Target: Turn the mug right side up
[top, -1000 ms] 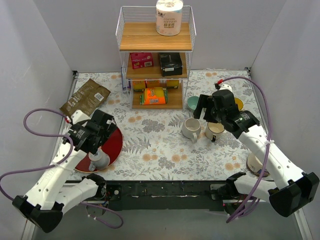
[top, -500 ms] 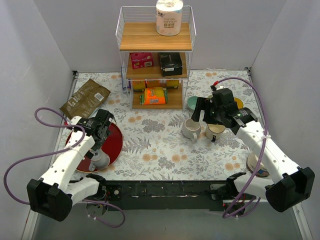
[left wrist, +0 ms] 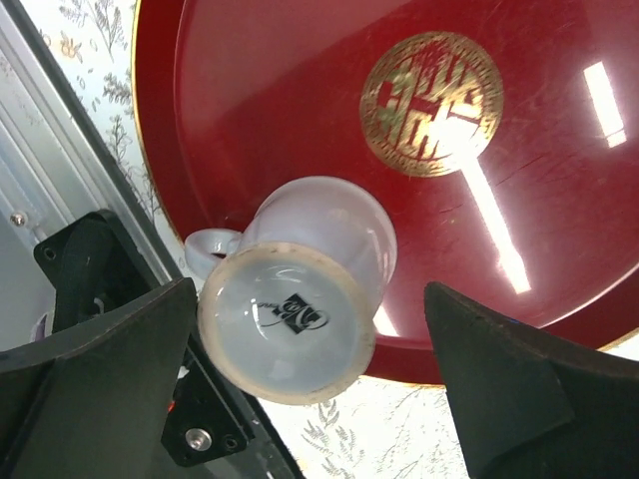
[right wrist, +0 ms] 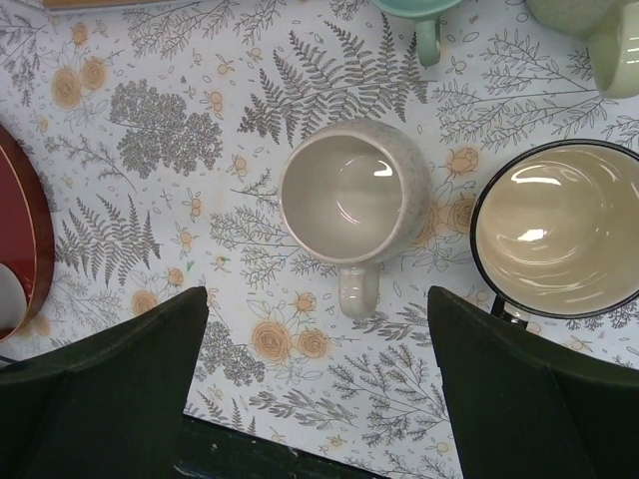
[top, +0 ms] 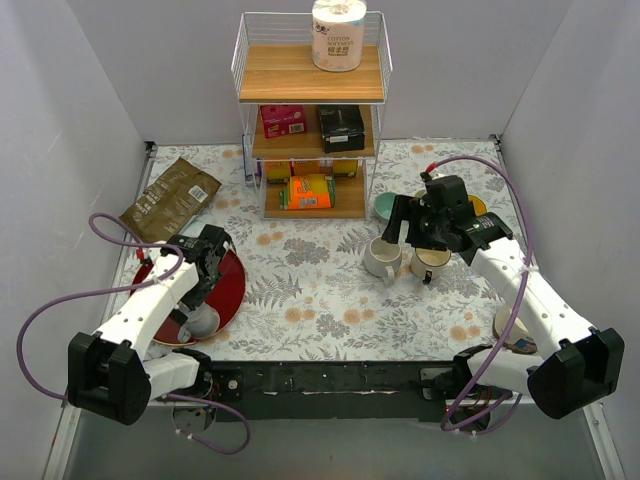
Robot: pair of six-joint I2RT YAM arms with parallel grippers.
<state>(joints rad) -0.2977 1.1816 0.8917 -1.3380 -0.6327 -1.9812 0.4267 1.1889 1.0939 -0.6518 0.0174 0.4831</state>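
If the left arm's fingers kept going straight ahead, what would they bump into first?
Probably the upside-down white mug: its base faces the left gripper, between the open fingers. The red tray lies behind it. Depth is unclear.

Left arm (top: 150, 307): long white tubes, black joints between. Right arm (top: 535, 300): same white and black. Big black left block (top: 100, 365) at arm's near end, matching right block (top: 575, 370). Thin purple left cable (top: 22, 345) in wide loop; purple right cable (top: 470, 157) too. Left fingers (left wrist: 90, 389): wide, flat, dull black. Right fingers (right wrist: 539, 399): same, very dark.
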